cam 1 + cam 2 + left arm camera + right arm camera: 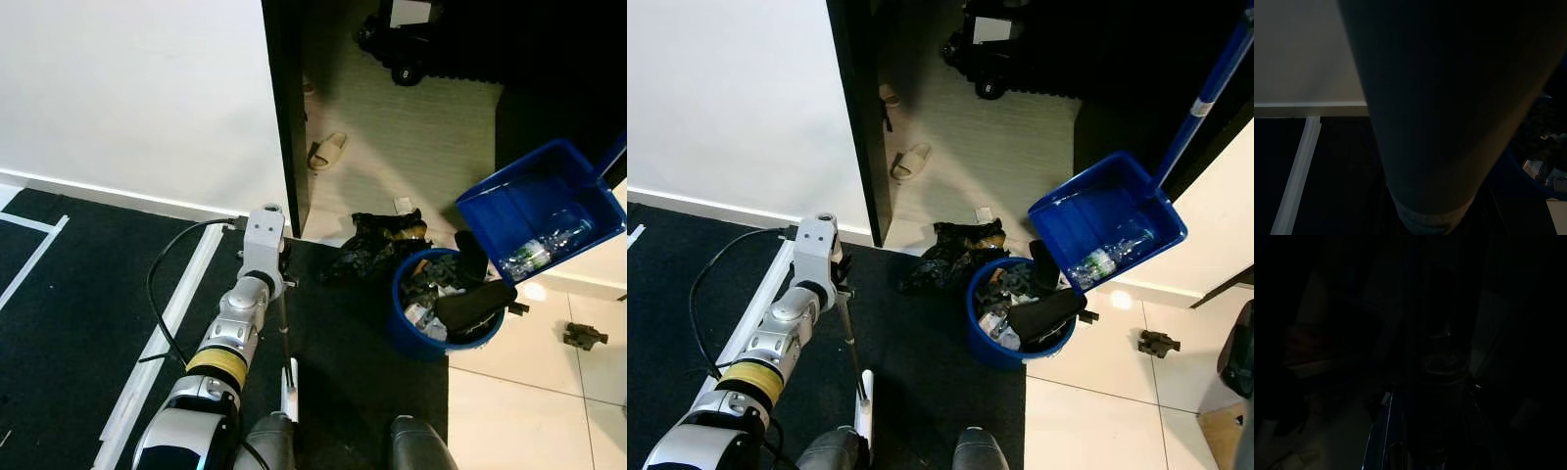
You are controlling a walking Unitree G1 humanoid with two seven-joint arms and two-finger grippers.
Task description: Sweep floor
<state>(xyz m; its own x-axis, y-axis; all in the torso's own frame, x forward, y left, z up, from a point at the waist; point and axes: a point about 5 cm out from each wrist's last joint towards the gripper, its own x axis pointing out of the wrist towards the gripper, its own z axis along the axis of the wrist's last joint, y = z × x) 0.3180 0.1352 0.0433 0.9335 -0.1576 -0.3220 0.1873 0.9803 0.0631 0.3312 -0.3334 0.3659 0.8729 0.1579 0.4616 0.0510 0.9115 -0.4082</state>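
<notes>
My left arm reaches forward over the black mat [88, 294]. Its gripper [283, 268] is closed around a thin broom handle [285, 328] that slants down to a white head [290, 394] by my feet. A blue dustpan [537, 208] hangs tilted over a blue bin [411, 333] full of rubbish, with a clear plastic bottle [534, 253] lying at its lower lip. The dustpan's blue handle [1207, 86] runs up and to the right, out of the picture. The right wrist view is nearly black, with only a faint blue streak [1380, 431].
A dark heap of rubbish [377, 245] lies left of the bin at the mat's edge. A dark door frame [285, 108] stands ahead, with a slipper [328, 151] on the floor beyond. A small dark object [584, 336] sits on the white tiles at the right.
</notes>
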